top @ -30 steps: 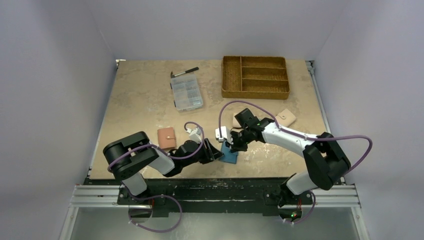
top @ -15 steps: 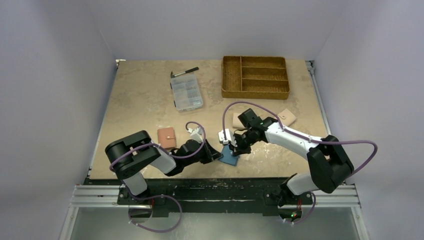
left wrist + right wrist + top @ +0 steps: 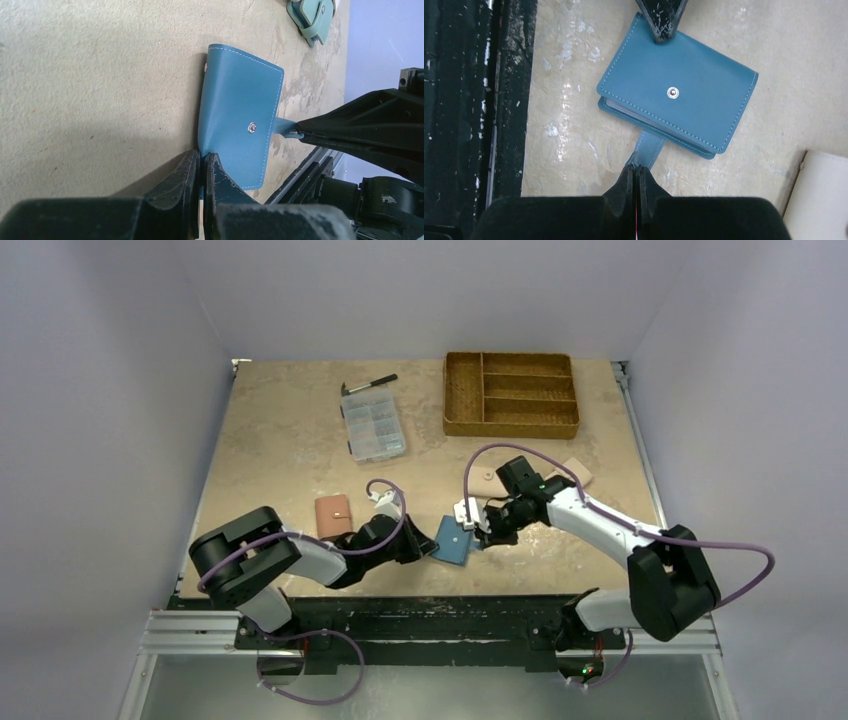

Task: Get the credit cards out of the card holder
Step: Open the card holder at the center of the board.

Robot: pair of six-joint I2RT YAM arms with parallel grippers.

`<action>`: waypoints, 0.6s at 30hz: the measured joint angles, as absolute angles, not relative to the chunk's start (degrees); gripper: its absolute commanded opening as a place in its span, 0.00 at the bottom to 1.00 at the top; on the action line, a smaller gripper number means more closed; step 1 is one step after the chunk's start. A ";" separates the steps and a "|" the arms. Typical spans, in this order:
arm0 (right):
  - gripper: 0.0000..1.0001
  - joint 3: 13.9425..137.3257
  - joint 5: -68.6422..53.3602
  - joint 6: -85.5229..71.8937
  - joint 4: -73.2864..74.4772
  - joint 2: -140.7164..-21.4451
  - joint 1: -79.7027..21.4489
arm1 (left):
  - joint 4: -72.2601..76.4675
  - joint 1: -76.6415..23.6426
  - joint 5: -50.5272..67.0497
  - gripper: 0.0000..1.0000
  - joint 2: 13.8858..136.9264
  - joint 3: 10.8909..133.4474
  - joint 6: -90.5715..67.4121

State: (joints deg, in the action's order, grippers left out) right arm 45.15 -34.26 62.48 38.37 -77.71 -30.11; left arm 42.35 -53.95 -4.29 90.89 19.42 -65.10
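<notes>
The card holder [image 3: 452,540], a blue bifold wallet with a silver snap, lies folded on the table near the front edge, between my two grippers. My left gripper [image 3: 202,157] is shut on the edge of the card holder [image 3: 240,115] at its fold. My right gripper [image 3: 636,169] is shut on the tip of the snap tab [image 3: 647,146], which sticks out from the card holder [image 3: 679,100]. In the top view the left gripper [image 3: 425,543] is at the holder's left and the right gripper [image 3: 484,535] at its right. The credit cards are hidden inside.
A pink wallet [image 3: 333,515] lies just behind the left arm. A clear parts box [image 3: 373,428], a hammer [image 3: 370,385] and a wicker tray [image 3: 511,393] sit further back. A beige wallet [image 3: 573,472] and a pale teal-green wallet [image 3: 311,15] lie nearby. The black front rail [image 3: 474,100] runs close by.
My left gripper has shut on the card holder's edge. The right gripper has moved right with the snap tab, and the holder now lies stretched between the two.
</notes>
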 measured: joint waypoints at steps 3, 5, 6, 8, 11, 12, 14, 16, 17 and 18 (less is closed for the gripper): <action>0.24 44.73 -33.93 62.48 38.15 -77.95 -29.36 | 39.94 -53.89 -4.19 0.21 90.65 21.02 -63.46; 0.32 44.71 -33.36 62.26 38.22 -78.41 -29.12 | 37.78 -53.74 -4.29 0.34 89.82 21.58 -62.04; 0.34 44.69 -32.93 62.30 38.35 -78.61 -28.91 | 36.34 -53.63 -4.56 0.39 89.01 21.63 -61.43; 0.40 44.62 -32.23 61.98 38.54 -78.91 -28.29 | 33.45 -53.32 -4.99 0.50 87.02 21.65 -60.16; 0.44 44.64 -32.27 61.58 38.61 -78.87 -27.20 | 28.01 -53.25 -6.11 0.62 82.19 21.74 -58.33; 0.45 44.64 -32.40 61.54 38.68 -78.83 -26.83 | 26.24 -53.25 -6.46 0.66 80.36 21.74 -57.63; 0.49 44.64 -33.08 61.32 39.13 -78.32 -25.67 | 23.09 -53.25 -7.14 0.71 76.64 21.76 -56.38; 0.52 44.66 -34.20 61.10 39.70 -77.43 -24.53 | 20.64 -53.25 -7.70 0.73 73.32 21.78 -55.31; 0.53 44.66 -34.63 61.06 39.90 -76.84 -24.01 | 19.66 -53.25 -7.84 0.74 71.90 21.78 -54.65; 0.54 44.69 -35.40 61.08 40.14 -76.27 -23.57 | 18.90 -53.25 -7.88 0.74 70.85 21.78 -54.11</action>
State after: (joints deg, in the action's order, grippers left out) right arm 44.69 -35.40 61.08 40.14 -76.27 -23.57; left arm 18.90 -53.25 -7.88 70.85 21.78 -54.11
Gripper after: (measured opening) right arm 0.511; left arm 0.721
